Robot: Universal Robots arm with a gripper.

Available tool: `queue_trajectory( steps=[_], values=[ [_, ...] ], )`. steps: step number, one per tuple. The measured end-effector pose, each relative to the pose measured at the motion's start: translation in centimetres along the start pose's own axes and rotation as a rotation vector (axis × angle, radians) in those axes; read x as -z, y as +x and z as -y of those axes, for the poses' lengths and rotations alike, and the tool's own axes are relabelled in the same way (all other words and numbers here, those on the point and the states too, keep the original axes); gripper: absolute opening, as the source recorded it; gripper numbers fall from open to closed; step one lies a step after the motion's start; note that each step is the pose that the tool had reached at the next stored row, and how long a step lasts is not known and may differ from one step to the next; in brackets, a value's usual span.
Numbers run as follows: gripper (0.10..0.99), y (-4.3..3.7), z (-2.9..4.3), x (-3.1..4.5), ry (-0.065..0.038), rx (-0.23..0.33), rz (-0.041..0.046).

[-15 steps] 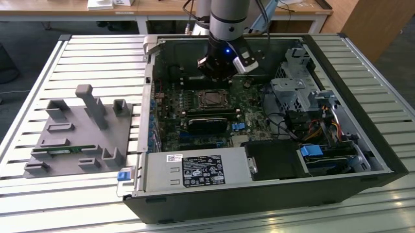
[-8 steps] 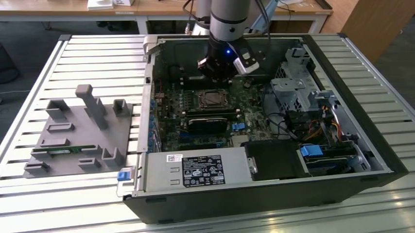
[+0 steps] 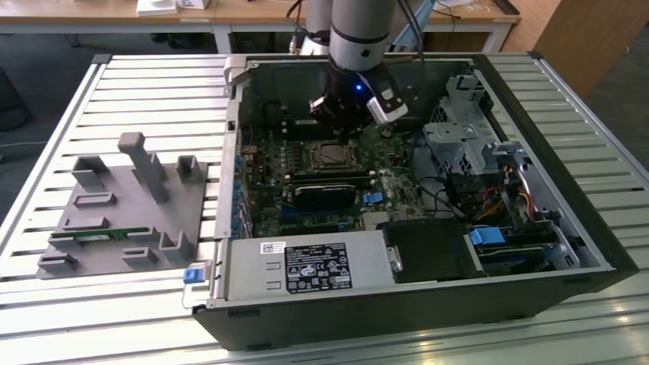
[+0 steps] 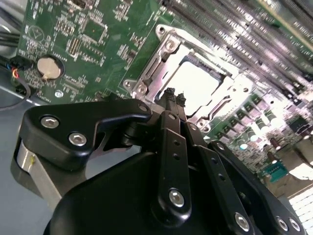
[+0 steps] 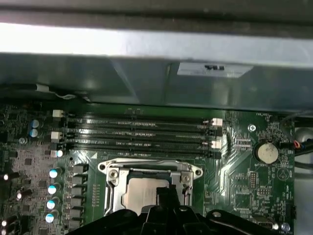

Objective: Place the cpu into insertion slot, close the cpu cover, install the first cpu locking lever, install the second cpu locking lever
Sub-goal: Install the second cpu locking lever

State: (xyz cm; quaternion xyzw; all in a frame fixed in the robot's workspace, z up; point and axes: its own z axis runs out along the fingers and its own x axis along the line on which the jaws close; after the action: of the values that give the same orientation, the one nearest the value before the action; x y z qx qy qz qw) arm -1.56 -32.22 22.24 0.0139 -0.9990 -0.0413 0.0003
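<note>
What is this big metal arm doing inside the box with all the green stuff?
That is a robot arm reaching into an open computer case on a slatted table. One camera watches from outside; two ride near the arm's wrist. Its gripper, the pinching part, is shut and empty, its tips close over the cpu, a shiny square chip. The chip sits in the insertion slot with the cpu cover, a metal frame, around it. The green stuff is the circuit board. A grey parts holder lies beside the case.

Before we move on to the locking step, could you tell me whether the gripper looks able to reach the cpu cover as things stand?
Probably yes: the gripper hangs right beside the cpu cover, fingers together, with nothing between them in both wrist views.
</note>
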Motion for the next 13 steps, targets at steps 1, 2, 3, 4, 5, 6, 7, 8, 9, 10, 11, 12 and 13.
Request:
queue_trajectory(
  steps=[1, 2, 3, 4, 5, 6, 7, 8, 9, 10, 11, 12, 13],
  values=[
    [0.106, 0.00, 0.06, 0.01, 0.000, 0.000, 0.0000],
    [0.106, 0.00, 0.09, 0.02, 0.000, 0.000, 0.0000],
    [0.106, 0.01, 0.10, 0.08, 0.000, 0.000, -0.0002],
    [0.106, 0.01, 0.11, 0.15, 0.000, 0.000, -0.0002],
    [0.106, 0.00, 0.11, 0.25, 0.000, 0.000, -0.0003],
    [0.106, 0.00, 0.11, 0.41, 0.000, 0.000, -0.0005],
    [0.106, 0.01, 0.09, 0.60, 0.000, 0.000, -0.0006],
    [0.106, 0.01, 0.09, 0.73, 0.000, 0.000, -0.0007],
    [0.106, 0.01, 0.09, 0.79, 0.000, 0.000, -0.0007],
    [0.106, 0.00, 0.11, 0.79, 0.000, 0.000, -0.0005],
    [0.106, 0.00, 0.15, 0.80, 0.000, 0.000, -0.0007],
    [0.106, 0.00, 0.26, 0.81, 0.000, 0.000, -0.0007],
    [0.106, 0.01, 0.43, 0.83, 0.000, 0.000, -0.0007]
  ],
)
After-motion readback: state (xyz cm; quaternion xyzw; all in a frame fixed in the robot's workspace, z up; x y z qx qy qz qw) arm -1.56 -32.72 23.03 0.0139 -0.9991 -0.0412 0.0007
